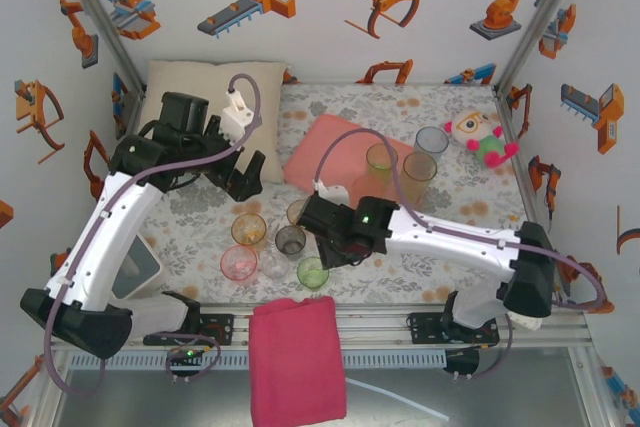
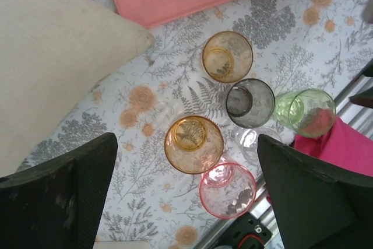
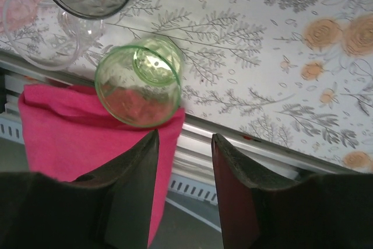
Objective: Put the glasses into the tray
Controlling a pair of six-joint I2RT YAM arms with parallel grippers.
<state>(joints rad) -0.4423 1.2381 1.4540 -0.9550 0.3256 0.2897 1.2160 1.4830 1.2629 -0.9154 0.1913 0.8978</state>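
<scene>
Top external view puts the green glass (image 1: 312, 272) at the very front edge of the table (image 1: 470, 197). It is the outermost of a tight bunch with the grey glass (image 1: 290, 240), clear glass (image 1: 272, 263), pink glass (image 1: 239, 263) and orange glass (image 1: 249, 229). The salmon tray (image 1: 320, 147), with at least one glass on it, lies well apart behind them. The right gripper (image 3: 185, 141) is part-open and empty, and the green glass sits just ahead of its fingertips and off to one side, not between them. An advance on that line would likely shove the glass off the edge onto the magenta cloth (image 3: 58, 126). The left gripper (image 2: 186, 155), spread wide and empty, hangs high behind the orange glass. Jaws that wide could knock the pink or clear neighbour on descent. Both arms crowd one bunch, so they might clash, and the smooth walls could slip in a light grip.
</scene>
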